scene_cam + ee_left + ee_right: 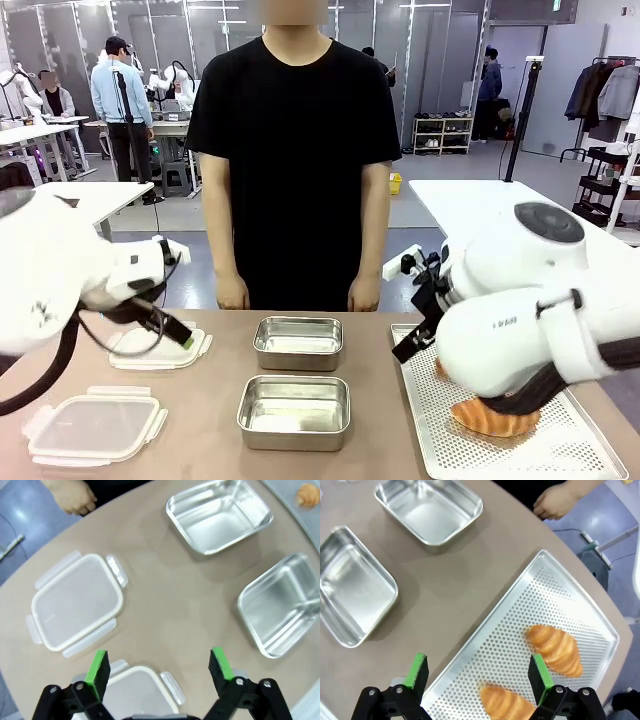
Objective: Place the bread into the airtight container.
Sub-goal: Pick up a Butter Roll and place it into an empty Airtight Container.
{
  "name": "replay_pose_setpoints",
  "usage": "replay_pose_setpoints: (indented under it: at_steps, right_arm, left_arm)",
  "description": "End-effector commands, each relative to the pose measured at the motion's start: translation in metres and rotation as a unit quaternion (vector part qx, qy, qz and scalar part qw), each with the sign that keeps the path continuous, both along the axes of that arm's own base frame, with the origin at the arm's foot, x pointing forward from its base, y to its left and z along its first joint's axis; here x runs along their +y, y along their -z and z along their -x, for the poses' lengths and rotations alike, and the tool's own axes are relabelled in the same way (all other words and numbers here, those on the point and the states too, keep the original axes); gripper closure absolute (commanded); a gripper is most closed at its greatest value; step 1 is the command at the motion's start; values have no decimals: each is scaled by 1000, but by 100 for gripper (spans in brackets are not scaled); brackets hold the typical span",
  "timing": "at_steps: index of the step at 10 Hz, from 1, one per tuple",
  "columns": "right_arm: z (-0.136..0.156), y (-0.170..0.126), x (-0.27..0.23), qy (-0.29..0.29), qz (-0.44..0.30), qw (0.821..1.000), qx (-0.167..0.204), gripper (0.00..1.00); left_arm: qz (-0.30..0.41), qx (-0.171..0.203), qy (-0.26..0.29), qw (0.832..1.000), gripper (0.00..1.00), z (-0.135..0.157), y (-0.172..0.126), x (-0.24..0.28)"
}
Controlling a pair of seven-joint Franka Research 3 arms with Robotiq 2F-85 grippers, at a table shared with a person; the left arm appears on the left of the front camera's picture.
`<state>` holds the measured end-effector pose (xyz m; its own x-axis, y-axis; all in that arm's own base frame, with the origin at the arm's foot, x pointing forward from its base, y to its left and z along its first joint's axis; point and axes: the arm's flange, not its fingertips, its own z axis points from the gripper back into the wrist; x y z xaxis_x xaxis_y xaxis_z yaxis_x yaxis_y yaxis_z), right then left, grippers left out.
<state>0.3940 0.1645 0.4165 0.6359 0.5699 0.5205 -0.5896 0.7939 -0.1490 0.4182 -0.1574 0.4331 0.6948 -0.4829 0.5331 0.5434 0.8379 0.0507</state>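
step: grasp bread | right hand (477,672) spread above tray (520,610) | left hand (159,667) spread, empty | bread (507,702) on tray, at 5 o'clock of our right hand | we lower, pinch its narrow waist gently | container (352,597) at 10 o'clock, probably our target

Two steel containers (298,342) (293,411), two plastic lids (160,348) (93,428), two croissants (555,647) (505,705) and one perforated tray (520,610).
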Motion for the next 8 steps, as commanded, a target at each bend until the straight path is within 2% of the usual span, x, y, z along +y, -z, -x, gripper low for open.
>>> replay_pose_setpoints:
  at_steps: [1,2,3,5,8]
  right_arm:
    - [0,-67,-21,-16,-6,1000,10,0]
    - [2,-95,-29,-17,-3,1000,17,0]
    - [10,-125,-37,-21,-5,1000,17,0]
    - [40,-186,-63,-33,-29,998,36,0]
    - [93,-246,-112,-30,-43,998,37,0]
  left_arm:
    - [28,39,21,999,0,-10,-61,18]
    - [27,49,43,998,0,-9,-88,22]
    - [31,48,41,998,0,-8,-117,29]
    - [48,87,69,993,0,4,-179,60]
    - [92,68,93,989,0,32,-250,121]
